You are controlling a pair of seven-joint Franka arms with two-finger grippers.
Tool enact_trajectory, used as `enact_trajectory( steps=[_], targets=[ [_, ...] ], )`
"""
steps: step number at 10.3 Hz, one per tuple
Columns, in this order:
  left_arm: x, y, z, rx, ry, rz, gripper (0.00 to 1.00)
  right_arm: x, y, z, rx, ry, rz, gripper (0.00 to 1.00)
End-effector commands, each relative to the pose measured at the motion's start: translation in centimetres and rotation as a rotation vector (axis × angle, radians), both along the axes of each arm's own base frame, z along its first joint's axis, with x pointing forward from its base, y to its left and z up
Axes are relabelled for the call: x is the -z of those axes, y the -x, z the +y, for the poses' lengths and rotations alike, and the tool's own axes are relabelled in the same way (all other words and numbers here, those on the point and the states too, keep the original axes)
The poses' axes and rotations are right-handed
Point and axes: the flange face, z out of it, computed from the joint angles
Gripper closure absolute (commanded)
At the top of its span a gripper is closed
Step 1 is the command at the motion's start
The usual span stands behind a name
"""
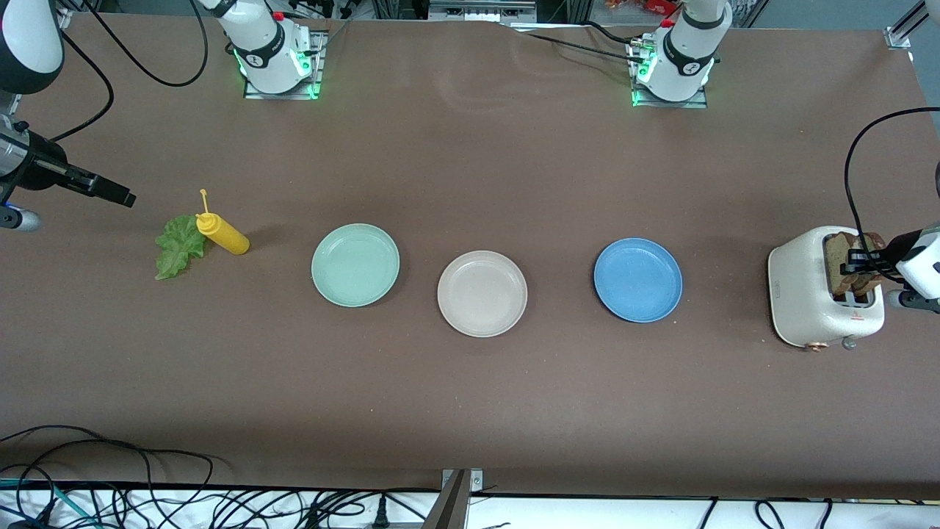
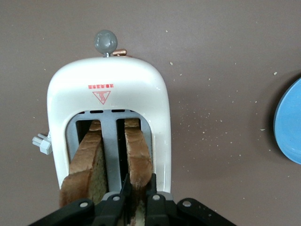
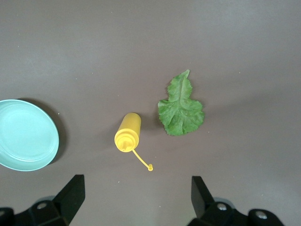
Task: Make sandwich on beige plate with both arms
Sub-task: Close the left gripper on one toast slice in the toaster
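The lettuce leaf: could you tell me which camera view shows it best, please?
The right wrist view shows the lettuce leaf best: whole, flat on the table, apart from the yellow bottle. In the front view the lettuce leaf is small, with the bottle touching or overlapping its edge. The left wrist view does not show it.

I'm working a robotics lab bench: two arm bases (image 1: 275, 55) bolted along the table's (image 1: 470, 411) top edge, metal framing above it, loose cables (image 1: 147, 499) along its bottom edge.
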Motion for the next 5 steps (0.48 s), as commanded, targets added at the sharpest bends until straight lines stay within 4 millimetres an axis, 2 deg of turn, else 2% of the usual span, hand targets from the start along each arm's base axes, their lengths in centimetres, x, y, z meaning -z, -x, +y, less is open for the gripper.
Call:
enact_trajectory(
  steps=[1,2,5],
  targets=[
    [-2.4,-0.1,0.1,0.05,-0.021,-0.03,1.0,-0.4,0.4,0.0,-0.009,0.006,-0.012,0.0],
    [-3.7,-0.5,0.1,0.068,-0.023,-0.04,1.0,-0.4,0.4,0.0,-0.009,0.006,-0.012,0.0],
    [-9.1,-1.8,-0.1,0.12,-0.013,-0.067,1.0,-0.4,0.4,0.0,-0.009,0.006,-0.01,0.0]
  ],
)
